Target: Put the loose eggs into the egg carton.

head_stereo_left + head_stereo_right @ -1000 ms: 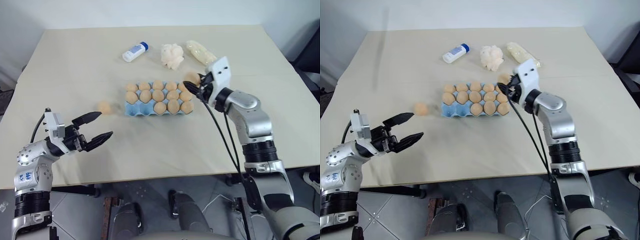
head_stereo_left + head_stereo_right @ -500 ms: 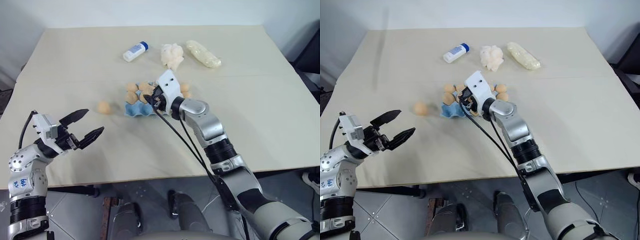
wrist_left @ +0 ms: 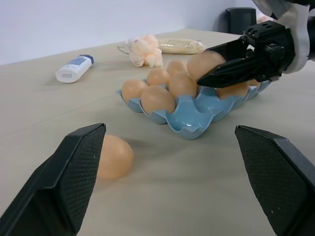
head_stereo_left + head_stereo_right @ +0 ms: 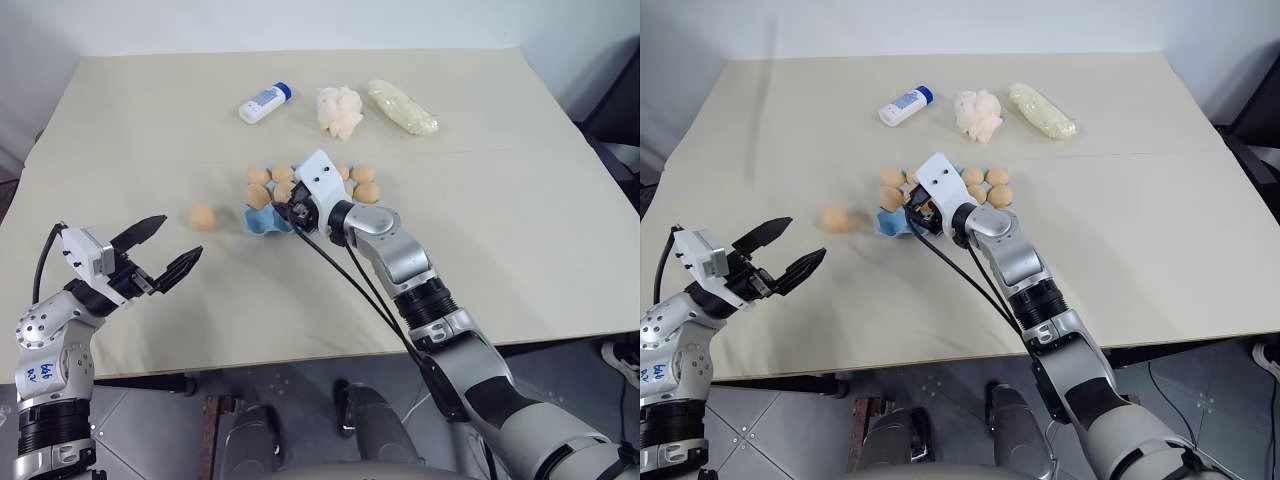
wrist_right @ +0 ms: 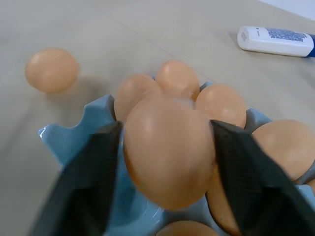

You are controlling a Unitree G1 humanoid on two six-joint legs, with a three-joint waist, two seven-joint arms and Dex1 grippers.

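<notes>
The light blue egg carton (image 4: 262,220) lies mid-table with several tan eggs (image 4: 364,183) in its cups; my right arm hides its middle. My right gripper (image 4: 291,211) hovers over the carton's left end, shut on an egg (image 5: 167,147) that both fingers (image 5: 96,177) hug just above a cup. In the left wrist view that egg (image 3: 209,61) sits between the black fingers above the carton (image 3: 197,115). One loose egg (image 4: 202,217) rests on the table just left of the carton. My left gripper (image 4: 178,238) is open and empty, near the front left, short of that egg (image 3: 114,157).
A white bottle with a blue cap (image 4: 263,101), a white wad of tissue (image 4: 338,110) and a pale wrapped roll (image 4: 402,106) lie at the back of the table. The table's front edge (image 4: 300,352) runs close below both arms.
My right gripper carried its egg from the carton's right end leftwards and down to the left end. The left gripper stayed open and drifted slightly left.
</notes>
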